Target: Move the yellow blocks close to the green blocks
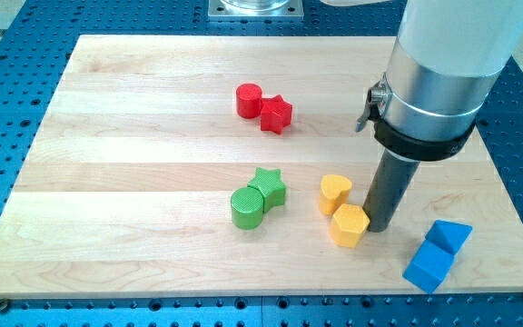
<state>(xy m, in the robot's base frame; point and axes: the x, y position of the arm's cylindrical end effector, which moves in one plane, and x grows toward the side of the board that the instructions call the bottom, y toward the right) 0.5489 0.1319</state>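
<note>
The yellow hexagonal block (350, 225) sits low on the wooden board (134, 182), right of centre, with the yellow heart block (335, 193) touching or nearly touching it at about eleven o'clock. My tip (379, 226) stands just at the hexagon's three o'clock, against or almost against its right face; there are no fingers to speak of, only the bare rod, holding nothing.

At nine o'clock from the yellows, a short gap away, lie the green cylinder (248, 207) and the green star block (269, 186), touching each other, the star at the cylinder's one o'clock. The yellows are near the greens but not yet beside them, so the task looks partly done.

Farther out, at twelve o'clock from the greens, a red cylinder (249, 100) and a red star block (276, 114) touch, well apart from the action. At four o'clock from my tip, two blue blocks (439, 253) sit close together near the board's lower right corner.

Risks from here: a push toward nine o'clock meets the hexagon off-centre, so it may spin and slip past my tip. The heart may be left behind or shoved toward twelve o'clock. Too long a push would knock the greens apart.
</note>
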